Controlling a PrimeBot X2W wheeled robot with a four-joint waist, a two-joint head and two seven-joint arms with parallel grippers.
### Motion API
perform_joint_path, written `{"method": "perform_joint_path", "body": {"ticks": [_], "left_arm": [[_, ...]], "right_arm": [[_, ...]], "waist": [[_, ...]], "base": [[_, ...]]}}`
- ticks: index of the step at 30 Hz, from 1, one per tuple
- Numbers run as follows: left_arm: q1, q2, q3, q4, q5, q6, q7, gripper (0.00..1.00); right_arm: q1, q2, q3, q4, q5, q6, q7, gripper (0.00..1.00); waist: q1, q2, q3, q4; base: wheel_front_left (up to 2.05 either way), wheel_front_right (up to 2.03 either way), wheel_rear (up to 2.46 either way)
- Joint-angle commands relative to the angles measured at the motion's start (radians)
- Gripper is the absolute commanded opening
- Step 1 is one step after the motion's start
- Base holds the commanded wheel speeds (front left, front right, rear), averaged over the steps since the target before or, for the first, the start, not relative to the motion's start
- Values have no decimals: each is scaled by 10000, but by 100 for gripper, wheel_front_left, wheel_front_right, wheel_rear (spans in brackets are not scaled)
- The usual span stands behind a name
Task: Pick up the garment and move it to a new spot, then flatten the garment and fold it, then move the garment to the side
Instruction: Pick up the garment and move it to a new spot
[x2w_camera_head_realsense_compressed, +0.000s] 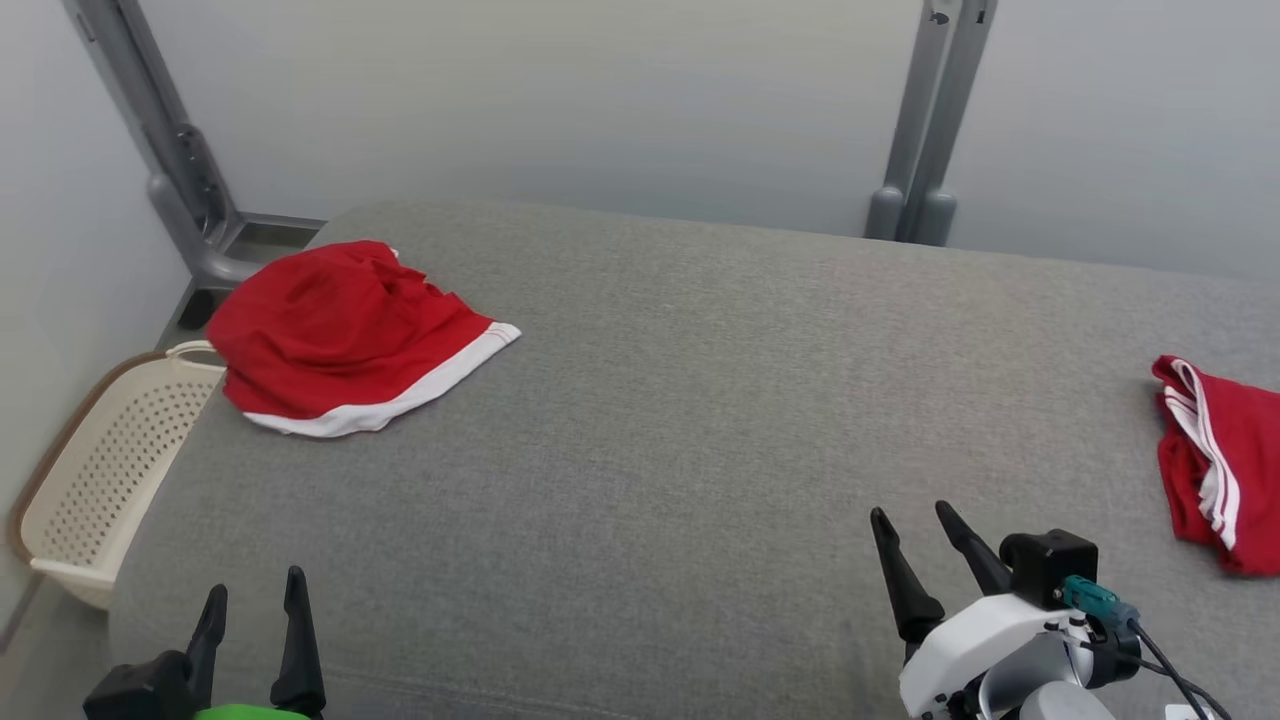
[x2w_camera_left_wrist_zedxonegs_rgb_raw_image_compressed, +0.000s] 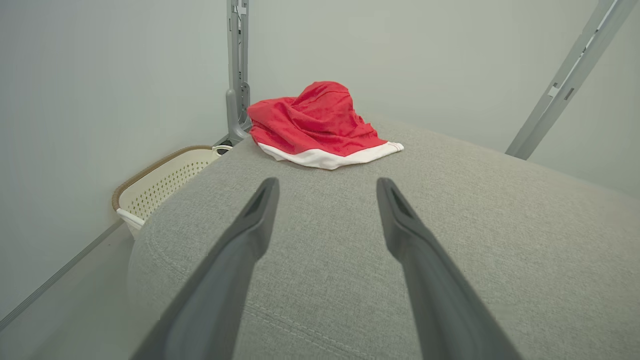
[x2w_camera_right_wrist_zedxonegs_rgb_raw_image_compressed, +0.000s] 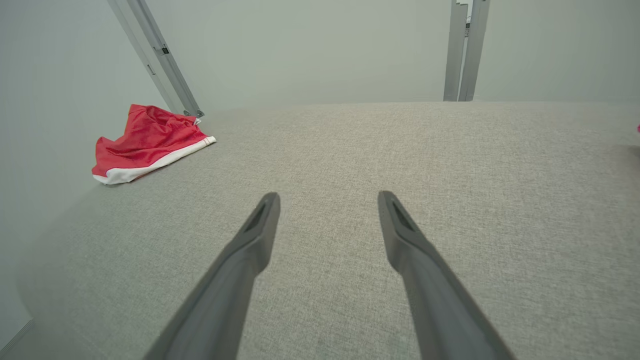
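Note:
A crumpled red garment (x2w_camera_head_realsense_compressed: 335, 335) with a white hem lies heaped at the far left corner of the grey padded surface (x2w_camera_head_realsense_compressed: 680, 420). The left wrist view has the garment (x2w_camera_left_wrist_zedxonegs_rgb_raw_image_compressed: 315, 125) straight ahead of the fingers, and the right wrist view has it (x2w_camera_right_wrist_zedxonegs_rgb_raw_image_compressed: 147, 140) far off to the left. My left gripper (x2w_camera_head_realsense_compressed: 255, 595) is open at the near left edge, well short of the garment. My right gripper (x2w_camera_head_realsense_compressed: 912, 520) is open at the near right, nothing between its fingers. A second red cloth with white stripes (x2w_camera_head_realsense_compressed: 1215, 460) lies folded at the right edge.
A cream perforated basket (x2w_camera_head_realsense_compressed: 100, 470) stands on the floor beside the surface's left edge, below the garment. Grey metal posts (x2w_camera_head_realsense_compressed: 920, 130) rise behind the surface at left and right against a pale wall. The wide middle of the grey surface holds nothing.

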Motion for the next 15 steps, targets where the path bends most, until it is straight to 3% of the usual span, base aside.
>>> {"method": "perform_joint_path", "body": {"ticks": [1,15], "left_arm": [[90,69,28,-62,-9,46,14,100],[399,273,138,-371,-92,237,107,100]], "right_arm": [[114,-19,21,38,27,-11,-41,100],[-46,-22,580,221,312,-11,-95,100]], "waist": [[0,0,1,576],[0,0,133,1953]], "base": [[0,0,0],[0,0,0]]}}
